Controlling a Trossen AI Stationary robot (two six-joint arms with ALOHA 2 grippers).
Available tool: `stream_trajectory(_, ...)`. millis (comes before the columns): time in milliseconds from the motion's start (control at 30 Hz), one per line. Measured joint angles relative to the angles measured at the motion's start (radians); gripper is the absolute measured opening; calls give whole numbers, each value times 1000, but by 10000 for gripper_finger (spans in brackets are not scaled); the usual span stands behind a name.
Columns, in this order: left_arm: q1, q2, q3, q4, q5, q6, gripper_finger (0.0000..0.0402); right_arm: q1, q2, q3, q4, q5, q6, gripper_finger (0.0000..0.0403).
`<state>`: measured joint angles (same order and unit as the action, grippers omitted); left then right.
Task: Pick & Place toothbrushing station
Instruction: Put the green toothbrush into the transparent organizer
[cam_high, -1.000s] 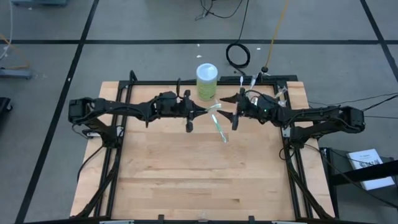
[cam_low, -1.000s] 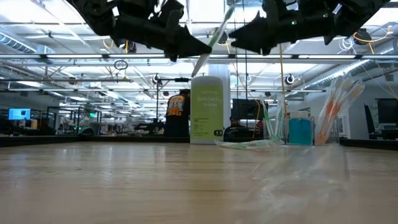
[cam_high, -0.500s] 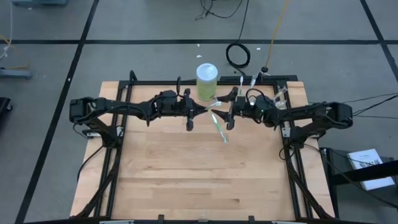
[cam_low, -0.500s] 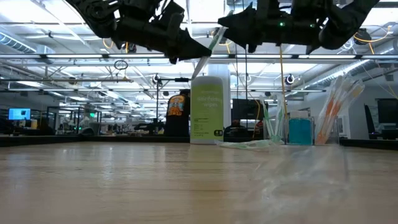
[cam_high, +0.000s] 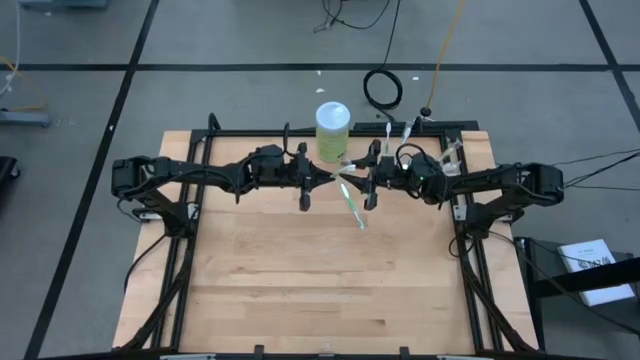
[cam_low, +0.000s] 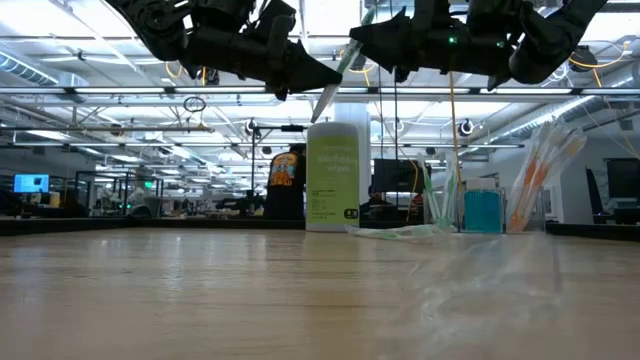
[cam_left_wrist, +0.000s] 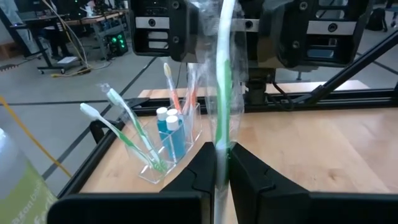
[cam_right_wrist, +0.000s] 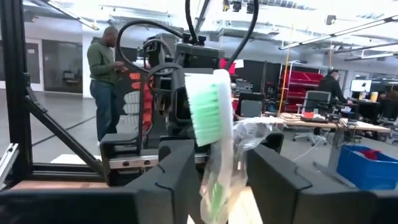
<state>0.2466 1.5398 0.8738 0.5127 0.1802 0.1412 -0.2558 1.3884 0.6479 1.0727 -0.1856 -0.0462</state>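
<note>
Over the counter (cam_high: 320, 270), both arms met in mid-air just in front of the lime-green cylinder (cam_high: 332, 131), apparently so a wrapped green-white toothbrush (cam_left_wrist: 222, 87) could pass from one to the other. The left claw (cam_high: 322, 178) was clenched on the brush's lower handle, holding it up off the wood. The right claw (cam_high: 362, 180) straddled the bristle end, partly parted and, by the look of it, not yet gripping.

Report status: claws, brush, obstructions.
Left claw shut on wrapped green toothbrush, mid-air. Right claw straddles its head end, grip unclear. Green canister just behind; second brush lies below.
</note>
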Motion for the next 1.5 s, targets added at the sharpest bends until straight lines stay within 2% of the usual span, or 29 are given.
stream_trajectory(267, 0, 0, 0, 1, 21, -20, 23, 0, 0, 0, 16, -2, -3, 72)
stream_trajectory(433, 0, 0, 0, -5, 30, -27, 41, 0, 0, 0, 15, -2, -5, 16)
stream_trajectory(533, -2, -1, 1, -10, 28, -37, 46, 0, 0, 0, 14, 0, -10, 13)
stream_trajectory(633, -15, -1, 1, -12, -28, -84, 54, 0, 0, 0, 8, 5, 5, 16)
stream_trajectory(733, -32, -1, 1, -5, -51, -78, 84, -9, -12, 0, -22, 36, 5, 10)
stream_trajectory(1000, -60, -2, 1, 37, -49, -60, 213, -86, -104, 0, -182, 63, 29, 9)
stream_trajectory(1200, -59, -2, 1, 76, -50, -58, 275, -156, -202, 0, -368, 71, 29, 9)
stream_trajectory(1500, -55, -2, 1, 13, -50, 6, 311, -289, -430, 0, -766, 342, -13, 9)
